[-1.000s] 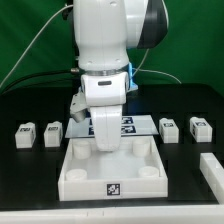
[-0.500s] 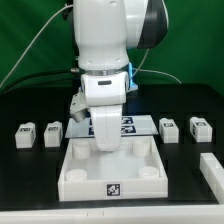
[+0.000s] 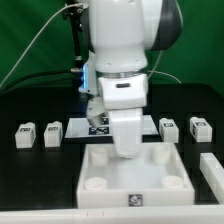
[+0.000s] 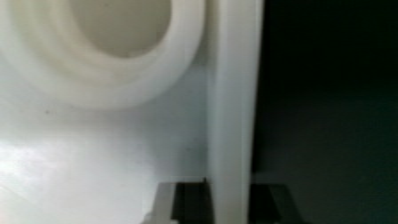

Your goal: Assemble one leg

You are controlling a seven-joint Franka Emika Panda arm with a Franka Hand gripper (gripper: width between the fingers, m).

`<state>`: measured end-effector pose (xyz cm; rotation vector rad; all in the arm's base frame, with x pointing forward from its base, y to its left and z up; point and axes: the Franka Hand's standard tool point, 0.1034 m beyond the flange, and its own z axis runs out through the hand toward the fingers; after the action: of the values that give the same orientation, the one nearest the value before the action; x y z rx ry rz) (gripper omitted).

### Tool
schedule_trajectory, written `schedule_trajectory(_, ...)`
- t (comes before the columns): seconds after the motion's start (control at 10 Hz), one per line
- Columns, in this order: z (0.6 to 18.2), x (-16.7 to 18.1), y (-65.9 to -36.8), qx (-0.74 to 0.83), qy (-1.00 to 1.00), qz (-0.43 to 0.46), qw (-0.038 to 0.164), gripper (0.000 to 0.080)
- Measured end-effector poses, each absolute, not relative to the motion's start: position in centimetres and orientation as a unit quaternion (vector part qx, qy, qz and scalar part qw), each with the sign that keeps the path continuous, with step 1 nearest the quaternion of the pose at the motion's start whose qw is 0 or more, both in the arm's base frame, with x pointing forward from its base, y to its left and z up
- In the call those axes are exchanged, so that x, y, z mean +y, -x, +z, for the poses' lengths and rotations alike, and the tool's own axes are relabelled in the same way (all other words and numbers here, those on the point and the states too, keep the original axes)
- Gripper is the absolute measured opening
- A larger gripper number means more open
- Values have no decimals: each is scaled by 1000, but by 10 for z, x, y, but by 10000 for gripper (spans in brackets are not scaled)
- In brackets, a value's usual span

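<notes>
Four small white legs with marker tags stand on the black table, two at the exterior view's left [image 3: 25, 134] [image 3: 53, 131] and two at its right [image 3: 170, 128] [image 3: 200, 128]. My gripper [image 3: 125, 151] holds none of them. It is shut on the back wall of the large white square panel [image 3: 100, 165], which lies front and centre. In the wrist view the wall [image 4: 231, 120] runs between my two dark fingers [image 4: 187, 205], with a round corner socket [image 4: 125, 45] beside it. The arm hides the fingertips in the exterior view.
The marker board [image 3: 100, 127] lies behind the panel, partly hidden by the arm. A long white part [image 3: 212, 170] lies at the exterior view's right edge. Cables hang behind the arm.
The arm has moved toward the exterior view's right, and the panel has slid right and nearer the front with it. The four legs have not moved.
</notes>
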<state>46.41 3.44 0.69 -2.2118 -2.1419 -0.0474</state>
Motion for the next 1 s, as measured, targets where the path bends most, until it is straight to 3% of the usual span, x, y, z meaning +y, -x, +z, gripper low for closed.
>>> schedule_trajectory(0.3,6,61,-489,-698,714,-37,30,59)
schedule_trajectory(0.8,3,62,-490,-706,707,-42,30,54)
schedule_trajectory(0.9,3,62,-490,-706,707,-42,30,170)
schedule_trajectory(1.0,3,62,-490,-706,707,-42,30,170)
